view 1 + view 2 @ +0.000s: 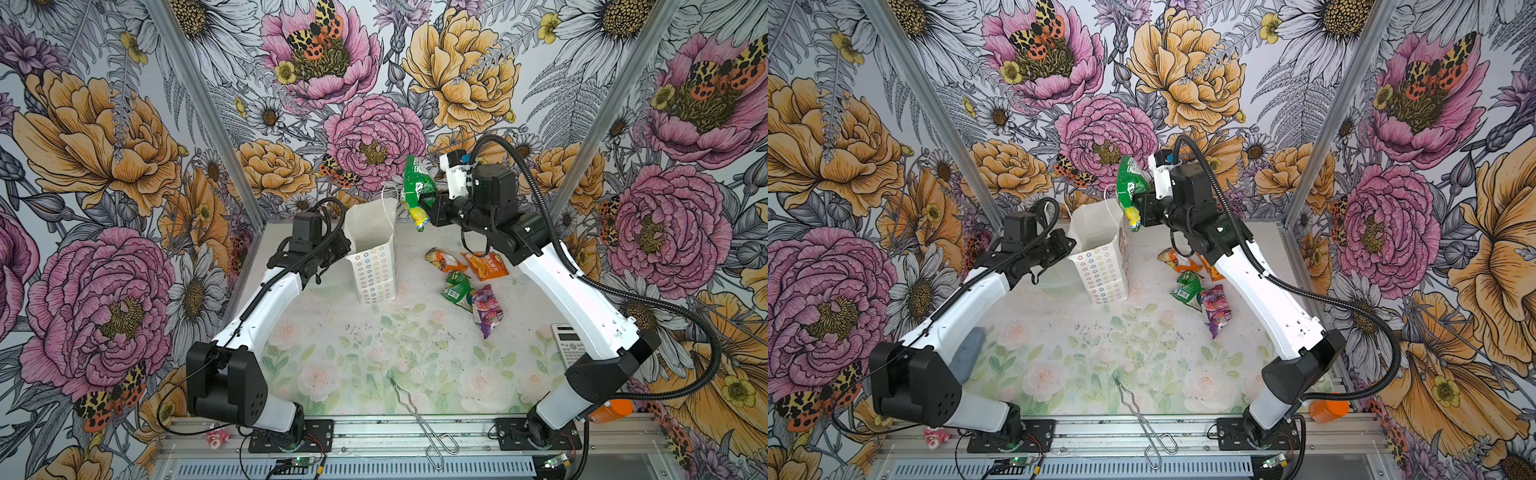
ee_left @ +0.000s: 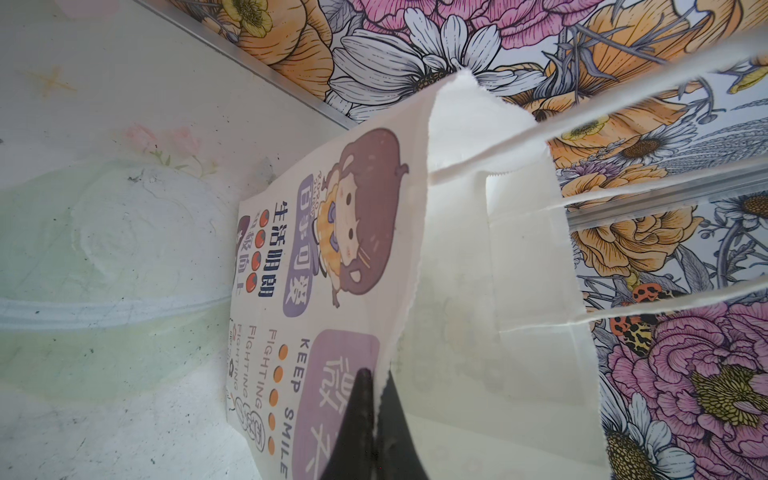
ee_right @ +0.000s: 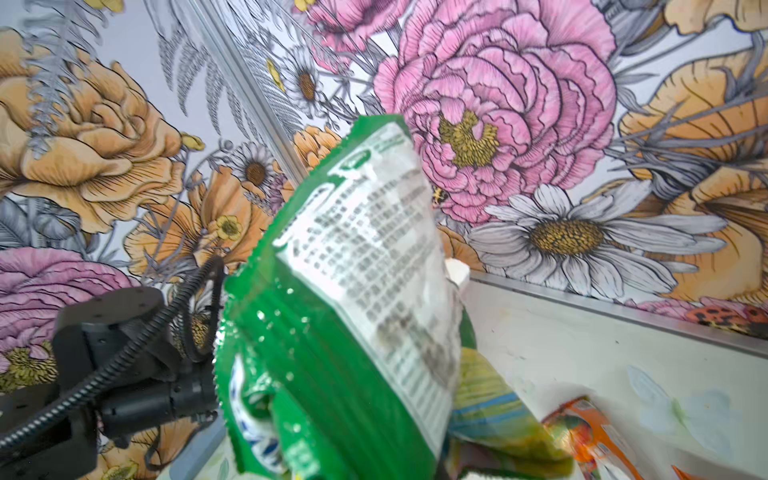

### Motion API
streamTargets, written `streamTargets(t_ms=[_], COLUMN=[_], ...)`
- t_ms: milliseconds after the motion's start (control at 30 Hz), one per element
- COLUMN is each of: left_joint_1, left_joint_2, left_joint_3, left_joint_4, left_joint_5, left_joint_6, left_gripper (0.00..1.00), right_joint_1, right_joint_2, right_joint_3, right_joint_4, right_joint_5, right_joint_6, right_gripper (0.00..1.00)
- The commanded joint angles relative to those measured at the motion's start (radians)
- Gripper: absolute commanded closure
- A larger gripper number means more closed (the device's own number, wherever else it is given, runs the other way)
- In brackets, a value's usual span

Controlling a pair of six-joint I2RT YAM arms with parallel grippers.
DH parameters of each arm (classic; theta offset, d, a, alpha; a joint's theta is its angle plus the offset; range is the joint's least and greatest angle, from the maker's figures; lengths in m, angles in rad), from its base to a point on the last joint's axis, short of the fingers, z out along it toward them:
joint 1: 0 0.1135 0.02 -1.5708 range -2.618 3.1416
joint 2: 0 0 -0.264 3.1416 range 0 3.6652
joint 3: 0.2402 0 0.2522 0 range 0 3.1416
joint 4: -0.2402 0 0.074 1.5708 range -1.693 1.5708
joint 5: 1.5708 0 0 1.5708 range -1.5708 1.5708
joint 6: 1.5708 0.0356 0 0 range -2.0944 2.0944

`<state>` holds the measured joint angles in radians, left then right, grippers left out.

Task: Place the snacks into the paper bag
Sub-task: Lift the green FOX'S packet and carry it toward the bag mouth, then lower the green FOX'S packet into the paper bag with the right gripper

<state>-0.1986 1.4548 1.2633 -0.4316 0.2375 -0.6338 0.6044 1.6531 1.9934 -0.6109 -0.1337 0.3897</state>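
In both top views the right gripper (image 1: 429,203) is clamped on a green packet (image 1: 417,183), raised just right of the upright paper bag (image 1: 374,270) at the far middle. Four more snacks (image 1: 457,289) lie on the table (image 1: 374,353) further right. In the left wrist view the left gripper (image 2: 376,384) pinches the bag's rim. The right wrist view shows the green packet close up and blurred.

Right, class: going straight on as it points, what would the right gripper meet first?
Likely the paper bag, at its top rim; height is unclear, so the right gripper, holding a green packet, might pass above.
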Motion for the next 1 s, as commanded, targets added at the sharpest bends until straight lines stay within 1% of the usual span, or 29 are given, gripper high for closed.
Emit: streamTargets(t_ms=[0, 200, 333, 433, 600, 967], left_joint_1=[-0.002, 0.001, -0.002, -0.001, 0.000, 0.001], left_joint_2=[-0.032, -0.033, -0.034, -0.037, -0.037, -0.036], left_joint_3=[-0.013, -0.016, -0.017, -0.019, -0.020, -0.020], left_joint_4=[0.024, 0.025, 0.024, 0.025, 0.024, 0.030], left_joint_5=[0.016, 0.015, 0.013, 0.013, 0.013, 0.018], left_joint_6=[-0.010, -0.013, -0.012, -0.012, -0.010, -0.013], left_gripper=[1.00, 1.00, 1.00, 1.00, 1.00, 1.00], right_joint_1=[0.049, 0.113, 0.126, 0.129, 0.129, 0.127], right_joint_2=[0.060, 0.214, 0.314, 0.366, 0.415, 0.458], right_joint_3=[0.076, 0.227, 0.322, 0.367, 0.391, 0.365], right_joint_4=[0.124, 0.158, 0.160, 0.163, 0.168, 0.166], right_joint_5=[0.017, 0.027, 0.009, 0.021, 0.065, 0.147], right_joint_6=[0.022, 0.066, 0.094, 0.110, 0.115, 0.117], right_gripper=[1.00, 1.00, 1.00, 1.00, 1.00, 1.00])
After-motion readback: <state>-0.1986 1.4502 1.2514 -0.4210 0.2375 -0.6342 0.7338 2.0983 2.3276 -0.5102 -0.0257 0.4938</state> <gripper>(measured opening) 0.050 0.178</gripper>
